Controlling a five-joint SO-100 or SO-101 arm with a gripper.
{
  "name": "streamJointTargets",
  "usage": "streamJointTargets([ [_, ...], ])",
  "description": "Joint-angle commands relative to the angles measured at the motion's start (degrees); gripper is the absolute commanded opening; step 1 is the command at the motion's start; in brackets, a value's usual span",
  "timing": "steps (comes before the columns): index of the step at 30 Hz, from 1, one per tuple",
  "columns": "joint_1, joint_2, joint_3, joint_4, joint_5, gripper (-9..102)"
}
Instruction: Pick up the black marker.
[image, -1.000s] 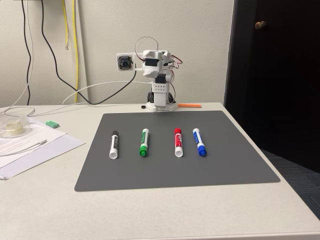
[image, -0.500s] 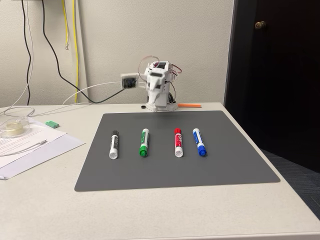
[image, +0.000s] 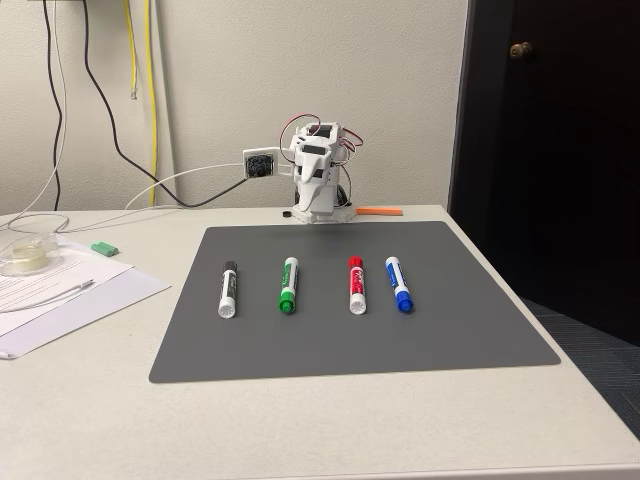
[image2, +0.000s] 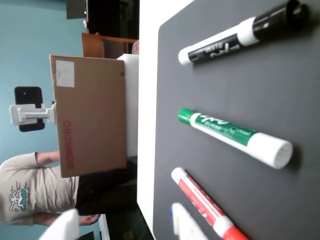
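1. The black marker (image: 228, 289) is found well apart from the claw, toward the camera in the fixed view and to the left of the arm's line, as the leftmost of four markers on the dark grey mat (image: 450, 330).
2. Its long axis is seen to run nearly straight away from the arm's base, with the black cap at the end nearer the arm and the white end farther from it.
3. In the wrist view, which lies on its side, the black marker (image2: 240, 34) is seen at the top edge, with the green marker (image2: 235, 136) next to it and the red marker (image2: 207, 205) beyond.
4. The claw (image: 318, 180) is kept high and folded back over the arm's base at the far edge of the table; nothing is held or touched by it.
5. Whether the fingers are spread or closed cannot be told: in the fixed view they are too small, and in the wrist view only blurred white tips (image2: 187, 225) are shown at the bottom edge.
6. It is judged that the coming move needs a reach forward and down, with a turn toward the black marker, so that the jaws close across the barrel.
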Motion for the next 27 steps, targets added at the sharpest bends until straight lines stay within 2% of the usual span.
streamJointTargets([
  [1, 0.4, 0.4, -0.4, 0.1, -0.4, 29],
  [27, 0.4, 0.4, -0.4, -2.5, -1.7, 29],
])
